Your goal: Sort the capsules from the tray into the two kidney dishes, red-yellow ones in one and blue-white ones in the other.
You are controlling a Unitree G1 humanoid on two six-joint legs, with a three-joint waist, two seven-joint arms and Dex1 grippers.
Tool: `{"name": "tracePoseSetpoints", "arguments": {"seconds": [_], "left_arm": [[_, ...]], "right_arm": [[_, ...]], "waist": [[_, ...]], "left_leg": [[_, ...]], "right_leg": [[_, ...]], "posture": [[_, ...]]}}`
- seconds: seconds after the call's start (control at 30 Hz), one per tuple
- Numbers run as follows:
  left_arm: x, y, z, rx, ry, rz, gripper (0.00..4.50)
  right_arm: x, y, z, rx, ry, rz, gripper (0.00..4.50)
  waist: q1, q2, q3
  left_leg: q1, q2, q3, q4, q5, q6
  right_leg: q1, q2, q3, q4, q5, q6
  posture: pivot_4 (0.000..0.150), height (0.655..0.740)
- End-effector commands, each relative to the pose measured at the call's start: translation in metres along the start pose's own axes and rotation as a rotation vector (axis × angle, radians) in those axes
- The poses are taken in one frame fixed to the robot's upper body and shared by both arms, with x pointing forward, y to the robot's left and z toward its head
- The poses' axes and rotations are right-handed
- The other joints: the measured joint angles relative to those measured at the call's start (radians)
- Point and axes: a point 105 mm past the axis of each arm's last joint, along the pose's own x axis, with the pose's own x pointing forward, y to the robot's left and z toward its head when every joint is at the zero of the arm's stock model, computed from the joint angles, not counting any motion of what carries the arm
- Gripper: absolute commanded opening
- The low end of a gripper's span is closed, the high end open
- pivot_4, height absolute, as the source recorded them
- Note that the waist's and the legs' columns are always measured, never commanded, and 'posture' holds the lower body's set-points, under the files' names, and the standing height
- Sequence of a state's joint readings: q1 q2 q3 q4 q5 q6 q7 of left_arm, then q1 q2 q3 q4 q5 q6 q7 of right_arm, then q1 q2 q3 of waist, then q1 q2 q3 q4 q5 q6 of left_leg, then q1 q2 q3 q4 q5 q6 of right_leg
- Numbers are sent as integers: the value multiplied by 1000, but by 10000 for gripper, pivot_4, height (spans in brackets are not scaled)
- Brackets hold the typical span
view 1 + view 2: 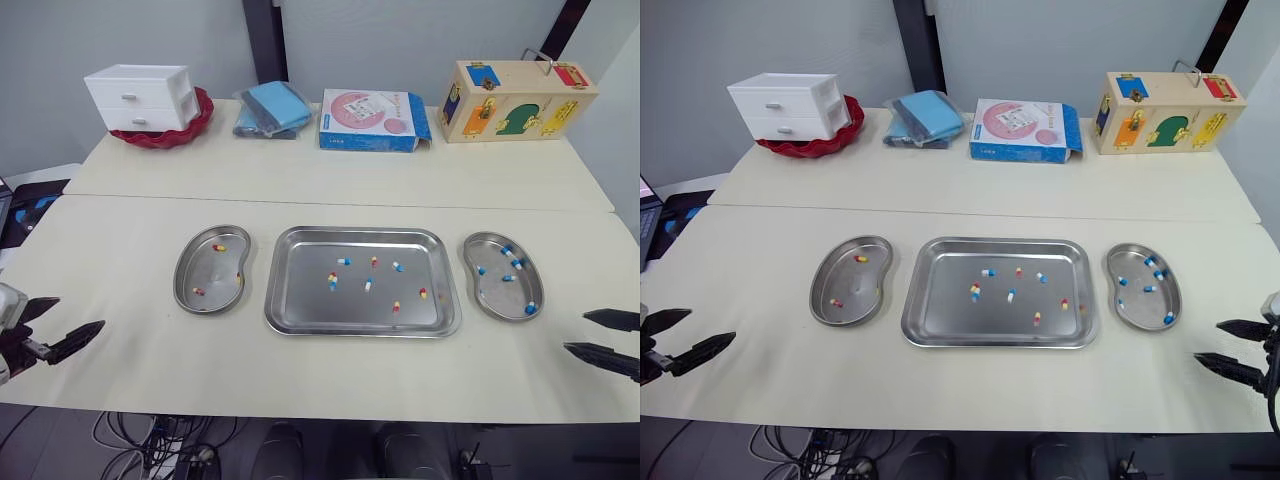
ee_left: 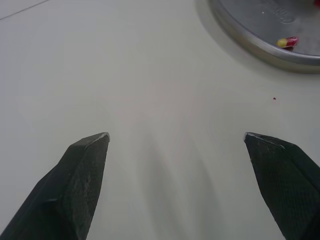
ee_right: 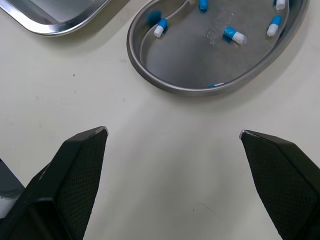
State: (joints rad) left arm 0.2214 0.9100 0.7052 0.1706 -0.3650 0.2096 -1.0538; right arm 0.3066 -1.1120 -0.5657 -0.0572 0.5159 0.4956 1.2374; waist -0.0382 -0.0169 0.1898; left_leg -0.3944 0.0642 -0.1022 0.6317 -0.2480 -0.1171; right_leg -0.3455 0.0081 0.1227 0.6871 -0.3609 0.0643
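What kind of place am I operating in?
Probably a robotics test lab, not a clinic: steel tray and kidney dishes on a plain table, a wooden latch box behind, loose cables underneath.

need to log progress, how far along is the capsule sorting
Done: the left dish holds a few red-yellow capsules, and the right dish holds several blue-white ones. In hand: nothing; the left claw and right claw are both open and empty. Left: the tray holds roughly seven mixed capsules of both colours.
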Motion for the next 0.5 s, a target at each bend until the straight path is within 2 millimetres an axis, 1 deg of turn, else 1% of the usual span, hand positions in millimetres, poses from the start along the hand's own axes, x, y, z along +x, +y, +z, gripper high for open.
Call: {"name": "tracePoseSetpoints", "arguments": {"seconds": [0.03,0.13,0.23,0.3,0.33,0.43,0.47,0.5], "left_arm": [[3,-19,22,56,-141,-79,44681],[12,-59,33,75,-241,-213,44681],[15,-96,42,77,-349,-318,44681],[11,-129,38,56,-367,-433,44681],[9,-139,35,43,-375,-458,44681],[3,-166,27,21,-437,-492,44681],[0,-175,24,3,-468,-510,44681],[-1,-180,25,-16,-511,-496,44681]], "right_arm": [[3,16,25,-75,-60,78,45000],[15,42,47,-102,-120,184,45000],[31,69,67,-112,-188,275,45000],[49,87,78,-127,-204,311,45000],[57,93,84,-136,-219,313,45000],[81,110,104,-151,-269,314,45000],[92,116,109,-161,-272,309,45000],[104,119,115,-167,-275,289,45000]], "waist": [[1,0,0],[4,0,0],[5,-1,0],[3,-2,-1],[-2,-2,-1],[-5,-2,-1],[-4,-2,-1],[-3,-2,-1]], "left_leg": [[0,0,0,0,0,0],[0,0,0,0,0,0],[1,0,0,0,0,0],[1,1,-1,0,0,0],[1,1,-1,0,0,0],[1,0,0,0,0,0],[1,0,0,0,0,0],[1,0,-1,0,0,0]], "right_leg": [[0,0,0,0,0,0],[1,0,0,0,0,0],[2,0,0,-1,0,0],[2,0,-1,-1,0,0],[2,0,0,-1,0,0],[2,0,1,-2,0,0],[3,0,1,-1,0,0],[2,0,0,-1,0,0]], "posture": [[1500,7400],[1500,7400],[1500,7400],[1500,7400],[1500,7400],[1500,7400],[1500,7400],[1500,7400]]}}
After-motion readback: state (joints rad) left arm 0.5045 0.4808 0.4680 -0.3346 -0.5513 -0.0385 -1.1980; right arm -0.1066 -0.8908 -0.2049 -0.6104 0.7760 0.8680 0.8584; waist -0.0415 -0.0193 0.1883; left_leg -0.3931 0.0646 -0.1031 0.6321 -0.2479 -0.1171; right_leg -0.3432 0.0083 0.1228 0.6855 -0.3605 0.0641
